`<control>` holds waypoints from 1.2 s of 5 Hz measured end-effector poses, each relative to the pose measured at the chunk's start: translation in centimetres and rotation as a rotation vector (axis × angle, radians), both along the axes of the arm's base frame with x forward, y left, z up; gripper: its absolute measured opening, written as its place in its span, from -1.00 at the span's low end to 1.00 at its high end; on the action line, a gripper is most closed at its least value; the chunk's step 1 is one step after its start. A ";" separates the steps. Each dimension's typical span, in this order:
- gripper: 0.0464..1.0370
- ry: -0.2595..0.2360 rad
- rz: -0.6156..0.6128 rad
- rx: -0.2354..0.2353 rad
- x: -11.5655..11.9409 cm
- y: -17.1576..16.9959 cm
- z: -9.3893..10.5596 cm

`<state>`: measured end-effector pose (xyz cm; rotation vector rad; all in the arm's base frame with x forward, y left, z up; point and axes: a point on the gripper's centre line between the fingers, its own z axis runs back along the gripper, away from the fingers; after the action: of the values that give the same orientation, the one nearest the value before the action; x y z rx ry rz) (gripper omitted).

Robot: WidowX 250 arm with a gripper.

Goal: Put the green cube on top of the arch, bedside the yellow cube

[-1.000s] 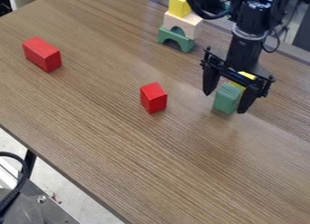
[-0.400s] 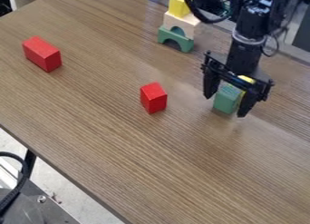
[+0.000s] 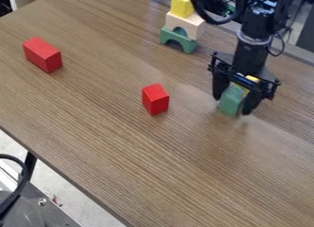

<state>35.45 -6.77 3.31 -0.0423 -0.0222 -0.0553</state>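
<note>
The gripper (image 3: 232, 105) is low over the right part of the table, its two fingers shut on the green cube (image 3: 231, 102), one at either side. A yellow block (image 3: 252, 79) partly shows behind the green one, mostly hidden by the gripper. At the top stands a stack: a green arch at the bottom, a cream block (image 3: 186, 23) on it, and the yellow cube (image 3: 182, 4) on top of that.
A red block (image 3: 155, 99) stands left of the gripper, near mid-table. Another, longer red block (image 3: 43, 54) lies at the upper left. The wooden table's (image 3: 129, 161) front edge runs diagonally across the lower left.
The fingers have closed in from both sides onto the green cube, which has shifted slightly to the right. The stack and both red blocks have kept their places.
</note>
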 end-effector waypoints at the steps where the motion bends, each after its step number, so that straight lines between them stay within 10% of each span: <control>1: 0.07 -0.005 0.018 -0.005 0.3 0.5 0.1; 4: 0.07 -0.059 -0.047 -0.164 5.4 -4.7 7.5; 6: 0.07 -0.100 0.405 -0.277 7.6 -6.3 8.2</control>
<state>43.08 -13.11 11.49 -0.3109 -0.1378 0.3518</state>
